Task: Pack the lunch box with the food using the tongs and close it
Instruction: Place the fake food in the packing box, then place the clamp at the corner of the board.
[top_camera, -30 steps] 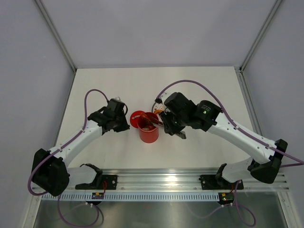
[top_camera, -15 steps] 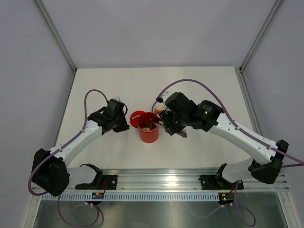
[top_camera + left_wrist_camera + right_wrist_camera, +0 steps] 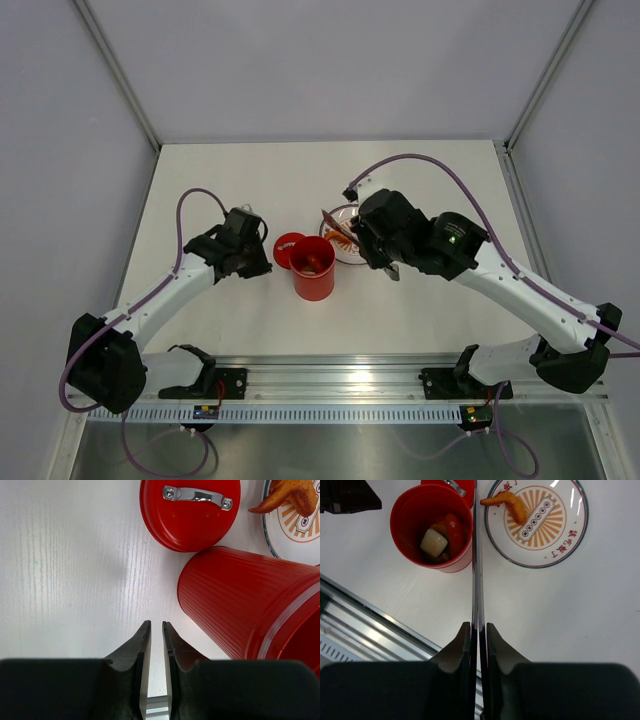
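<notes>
The red lunch box (image 3: 313, 272) stands open, and inside it lie a white roll (image 3: 434, 542) and a red sausage (image 3: 454, 532). Its red lid (image 3: 190, 510) lies flat on the table just behind it. One orange fried piece (image 3: 509, 503) is on the white plate (image 3: 555, 545). My right gripper (image 3: 479, 625) is shut on the grey tongs (image 3: 476, 570). Their arms are pressed together and run between the box and the plate, the far end beside the fried piece's tip. My left gripper (image 3: 156, 623) hovers left of the box (image 3: 250, 610), its jaws a thin slit apart with nothing between them.
The plate (image 3: 352, 240) sits right of and behind the box, under the right arm. A metal rail (image 3: 330, 375) runs along the table's near edge. Grey walls close in the table on the left, back and right.
The right gripper has drawn the tongs back and up from over the lunch box to the plate. The tongs' arms have closed together. The left arm has not moved.
</notes>
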Controlling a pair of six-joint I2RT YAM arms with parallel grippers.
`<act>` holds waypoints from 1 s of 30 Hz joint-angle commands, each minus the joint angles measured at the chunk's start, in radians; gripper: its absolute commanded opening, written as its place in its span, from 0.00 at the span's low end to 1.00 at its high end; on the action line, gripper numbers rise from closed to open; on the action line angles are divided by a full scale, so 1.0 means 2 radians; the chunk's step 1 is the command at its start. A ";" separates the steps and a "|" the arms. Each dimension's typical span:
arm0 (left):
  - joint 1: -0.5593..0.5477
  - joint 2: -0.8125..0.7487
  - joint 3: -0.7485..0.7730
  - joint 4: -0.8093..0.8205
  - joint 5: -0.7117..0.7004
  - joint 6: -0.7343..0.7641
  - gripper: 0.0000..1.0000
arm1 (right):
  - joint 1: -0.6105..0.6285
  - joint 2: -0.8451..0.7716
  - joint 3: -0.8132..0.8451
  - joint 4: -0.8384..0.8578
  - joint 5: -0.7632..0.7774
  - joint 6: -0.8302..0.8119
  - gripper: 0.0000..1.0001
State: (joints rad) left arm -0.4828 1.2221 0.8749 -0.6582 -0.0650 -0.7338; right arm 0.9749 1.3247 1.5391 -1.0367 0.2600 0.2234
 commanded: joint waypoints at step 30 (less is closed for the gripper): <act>0.049 -0.006 0.018 0.011 0.013 0.034 0.18 | -0.342 0.005 -0.240 0.276 0.132 0.071 0.09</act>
State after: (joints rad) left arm -0.3908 1.2091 0.8749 -0.6601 -0.0566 -0.6807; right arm 0.3153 1.2770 0.9981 -0.6460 0.5144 0.3408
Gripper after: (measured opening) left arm 0.184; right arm 0.223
